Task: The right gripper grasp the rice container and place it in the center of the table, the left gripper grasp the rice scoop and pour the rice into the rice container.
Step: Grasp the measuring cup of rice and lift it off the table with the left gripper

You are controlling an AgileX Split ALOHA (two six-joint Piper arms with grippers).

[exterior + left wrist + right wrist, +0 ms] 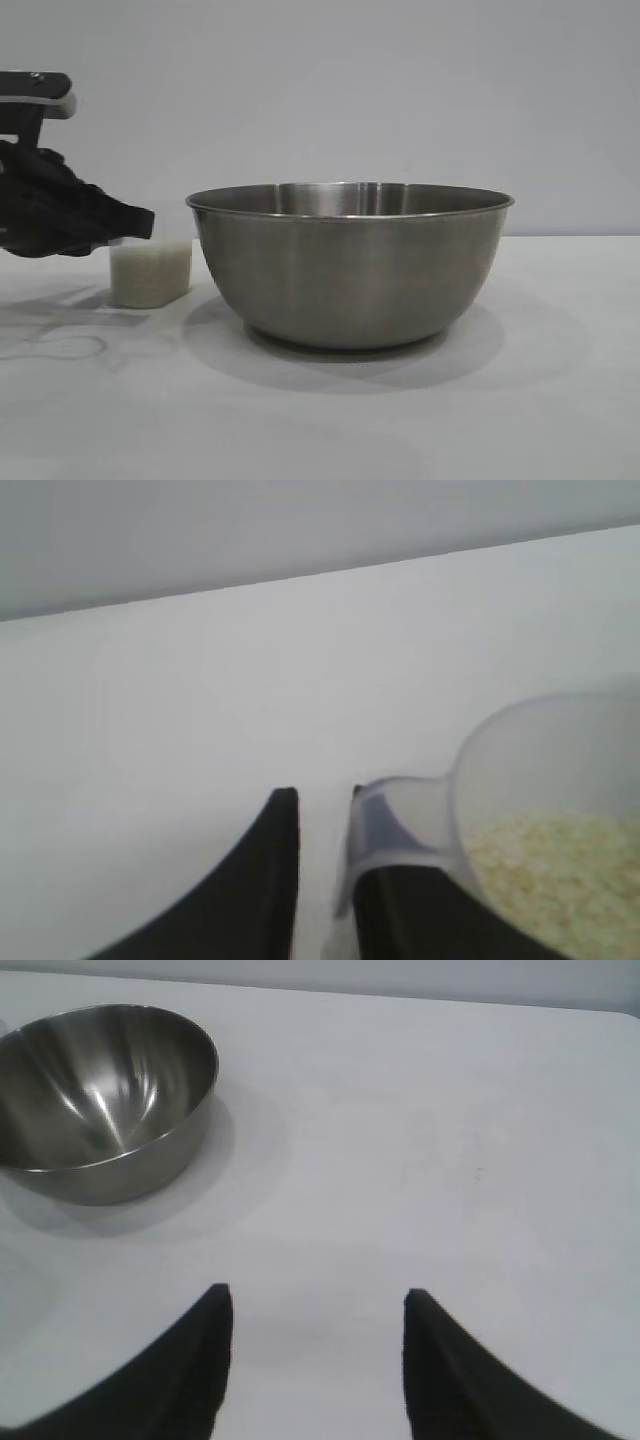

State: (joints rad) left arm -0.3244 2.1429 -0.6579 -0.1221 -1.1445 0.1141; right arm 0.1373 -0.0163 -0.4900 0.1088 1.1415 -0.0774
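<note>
One plain white table (560,400), grey wall.

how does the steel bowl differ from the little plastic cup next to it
The wide round brushed-steel bowl is far bigger than the small translucent plastic measuring cup. The bowl is opaque and looks empty in the right wrist view; the cup holds white rice grains. Both stand upright on the white table.

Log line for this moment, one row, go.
bowl: mid-table, empty | scoop: upright on table, holds rice | left gripper: open at scoop handle | right gripper: open, clear of bowl
</note>
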